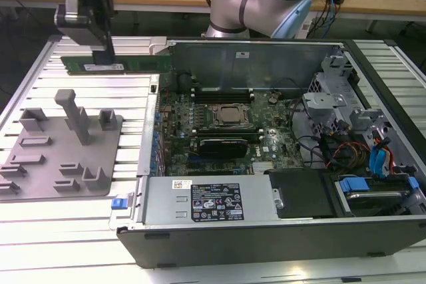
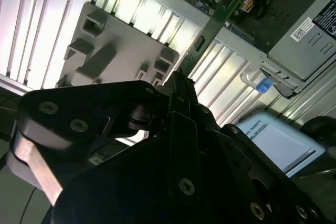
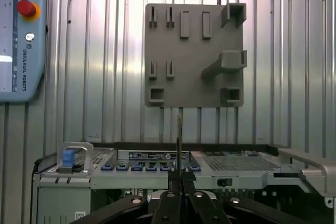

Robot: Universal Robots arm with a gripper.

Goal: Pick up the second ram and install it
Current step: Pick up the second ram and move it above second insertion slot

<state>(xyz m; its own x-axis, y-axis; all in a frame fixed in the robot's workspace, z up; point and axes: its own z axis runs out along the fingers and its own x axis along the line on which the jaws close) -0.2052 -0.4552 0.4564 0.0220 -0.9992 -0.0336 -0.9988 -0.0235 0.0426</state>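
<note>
In the exterior view the gripper [image 1: 105, 56] hangs at the far left, fingers pinched on the second ram [image 1: 143, 64]. The ram is level in the air, beyond the grey holder plate [image 1: 40, 164] and beside the open computer case [image 1: 266, 241]. In the second wrist view the ram juts from the clamped fingers [image 2: 176, 85] toward the case. In the first wrist view it shows edge-on.

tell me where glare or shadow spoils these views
Exterior view: the table slats at the picture's lower left wash out white, and the gripper holding the second ram is a dark shape. Second wrist view: strong glare on the slats behind the holder plate. First wrist view: even light, only mild streaks on the slats.
</note>
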